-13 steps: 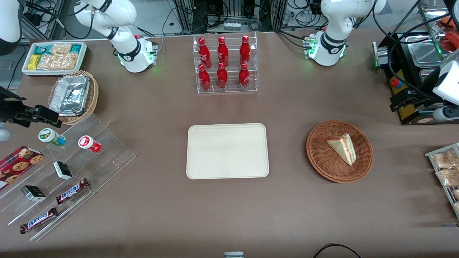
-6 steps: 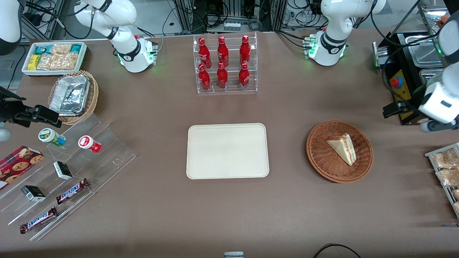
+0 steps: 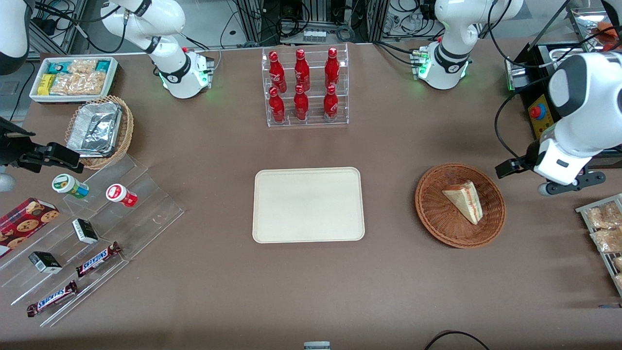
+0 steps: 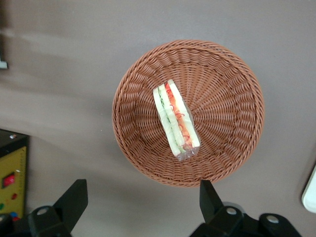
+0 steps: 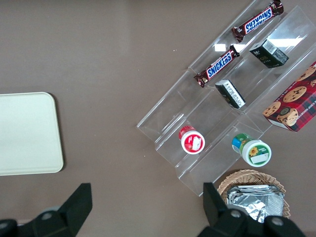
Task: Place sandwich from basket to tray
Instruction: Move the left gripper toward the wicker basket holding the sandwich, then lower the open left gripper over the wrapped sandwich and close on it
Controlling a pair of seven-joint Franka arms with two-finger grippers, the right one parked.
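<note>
The sandwich (image 3: 464, 200), a pale wedge with red and green filling along its edge, lies in the round brown wicker basket (image 3: 434, 214). In the left wrist view the sandwich (image 4: 176, 117) rests on its side near the middle of the basket (image 4: 232, 94). My left gripper (image 3: 566, 183) hangs above the table just beside the basket, toward the working arm's end. The gripper (image 4: 140, 210) is open, with only bare table between its fingers (image 4: 74, 197). The cream tray (image 3: 308, 204) sits empty at the table's centre, beside the basket.
A clear rack of red bottles (image 3: 303, 87) stands farther from the front camera than the tray. A black box with a red button (image 3: 537, 114) and a rack of snack packets (image 3: 602, 228) flank the gripper. A clear stepped stand of snacks (image 3: 92, 233) lies toward the parked arm's end.
My left arm has swung in from the table's end toward the basket, and the gripper now hangs just beside its rim. Sandwich, basket and tray have not moved.
</note>
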